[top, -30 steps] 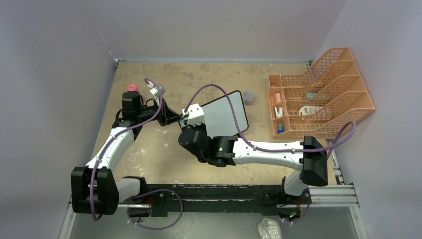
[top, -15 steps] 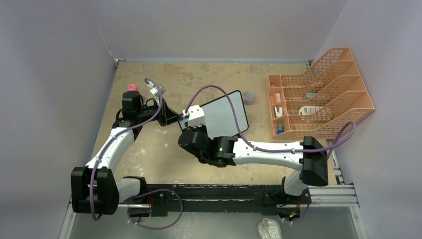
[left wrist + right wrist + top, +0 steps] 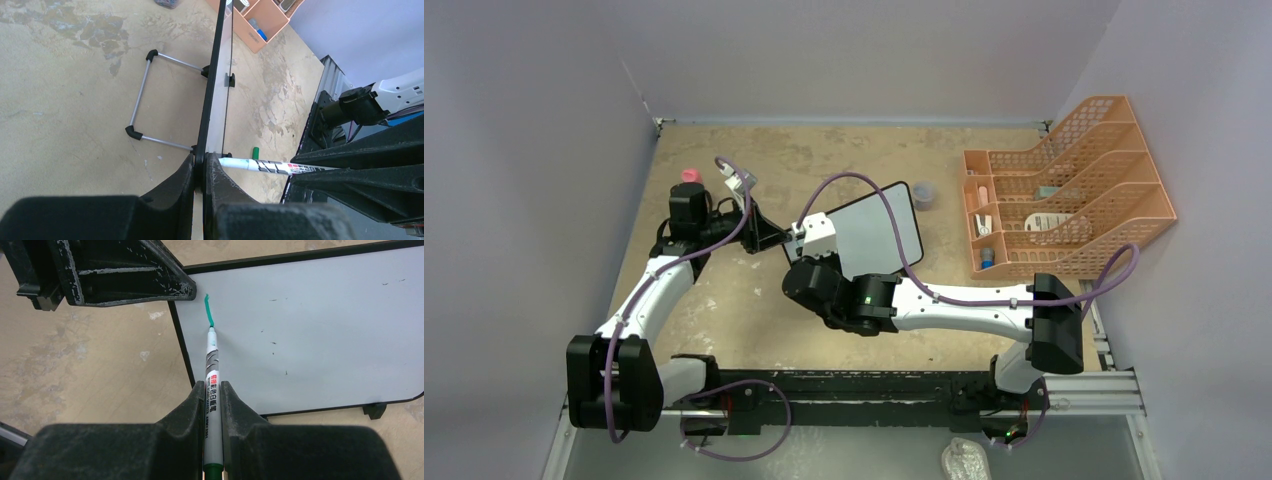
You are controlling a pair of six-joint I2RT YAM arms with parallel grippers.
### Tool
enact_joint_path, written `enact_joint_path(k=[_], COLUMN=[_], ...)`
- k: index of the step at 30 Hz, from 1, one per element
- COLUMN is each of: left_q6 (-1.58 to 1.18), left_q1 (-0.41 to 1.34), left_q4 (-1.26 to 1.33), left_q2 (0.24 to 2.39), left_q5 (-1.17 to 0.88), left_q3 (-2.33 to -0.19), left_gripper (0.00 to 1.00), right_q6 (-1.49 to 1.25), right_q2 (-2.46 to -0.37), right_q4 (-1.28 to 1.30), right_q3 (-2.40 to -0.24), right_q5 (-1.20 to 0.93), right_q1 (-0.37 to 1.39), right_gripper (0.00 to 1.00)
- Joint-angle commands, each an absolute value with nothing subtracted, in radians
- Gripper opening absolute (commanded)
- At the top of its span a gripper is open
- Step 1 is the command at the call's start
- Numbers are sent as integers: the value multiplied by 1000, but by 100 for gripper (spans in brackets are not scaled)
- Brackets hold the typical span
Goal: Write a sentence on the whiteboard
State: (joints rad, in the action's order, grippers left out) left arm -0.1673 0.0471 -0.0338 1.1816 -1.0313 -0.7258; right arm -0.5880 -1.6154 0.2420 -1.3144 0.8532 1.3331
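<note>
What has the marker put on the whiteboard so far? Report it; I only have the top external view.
Observer: Right wrist view shows one short green stroke near the whiteboard's corner, with the marker tip at its lower end.
Operator: Confirm the left gripper's hold.
Observer: In the left wrist view, the left gripper is shut on the board's thin black edge.

The top camera looked down from above and behind the near edge, over the whole desk (image 3: 734, 320). Both wrist cameras sat close on the whiteboard (image 3: 310, 325): the left edge-on toward the desk's right edge, the right facing its front.
</note>
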Motion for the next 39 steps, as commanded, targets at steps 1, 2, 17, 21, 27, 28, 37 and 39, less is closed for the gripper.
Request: enact_joint_path(k=[1, 2, 17, 21, 27, 28, 37, 39], left_q6=[-150, -150, -147, -147, -146, -146, -146, -146], left_q1=[51, 51, 51, 51, 52, 51, 51, 51], left_q4=[-32, -32, -34, -35, -35, -35, -35, -35], left_q2=[1166, 1166, 1170, 1170, 1172, 1172, 1174, 1175], left_q5=[-1028, -1029, -1025, -1025, -1025, -1023, -1022, -1022], left_q3=[-764, -764, -765, -765, -767, -767, -768, -768], left_gripper=[0, 0, 0, 0, 0, 0, 0, 0], right_q6=[-620, -621, -643, -644, -647, -647, -649, -652], right_q2=[-1608, -1608, -1607, -1605, -1606, -1605, -1607, -1604], right_q4=[262, 263, 300, 304, 308, 308, 310, 313], right_q3=[-1330, -1329, -1324, -1324, -1323, -1321, -1321, -1326], right_q5=[854, 851, 828, 822, 821, 820, 815, 817], right_q1=[1327, 1327, 1328, 1330, 1334, 1335, 1338, 1340], right_gripper=[0, 0, 0, 0, 0, 0, 0, 0])
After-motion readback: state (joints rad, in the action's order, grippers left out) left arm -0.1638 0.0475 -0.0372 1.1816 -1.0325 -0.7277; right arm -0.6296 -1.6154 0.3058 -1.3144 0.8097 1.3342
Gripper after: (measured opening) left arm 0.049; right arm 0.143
